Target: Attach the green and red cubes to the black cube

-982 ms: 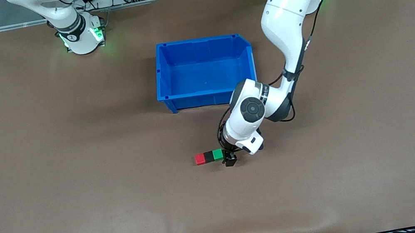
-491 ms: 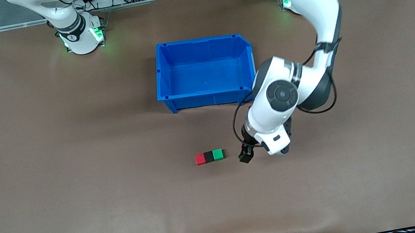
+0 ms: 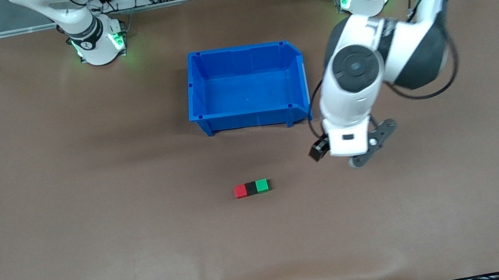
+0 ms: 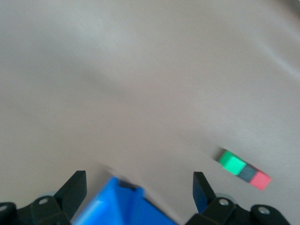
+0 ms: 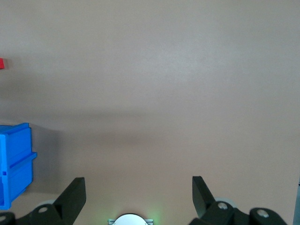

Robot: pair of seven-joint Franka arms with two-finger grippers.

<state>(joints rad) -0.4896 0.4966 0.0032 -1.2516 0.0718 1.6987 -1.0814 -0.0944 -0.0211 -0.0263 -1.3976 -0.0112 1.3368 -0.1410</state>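
A small matte red cube (image 3: 240, 191), black cube (image 3: 251, 189) and green cube (image 3: 262, 186) sit touching in a row on the brown tabletop (image 3: 85, 187), nearer the front camera than the open blue plastic bin (image 3: 250, 114). They look light and rigid, best pinched on flat sides. The left hand (image 3: 332, 149) hangs wide open and empty beside the bin; the right hand (image 5: 136, 194), open and empty, waits.

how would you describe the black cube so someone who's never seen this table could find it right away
Start at the big blue plastic bin in the middle of the brown table, then look nearer the front camera to a short row of three small cubes. The small matte black cube is the middle one, touching the bright red cube on one side and the bright green cube on the other.
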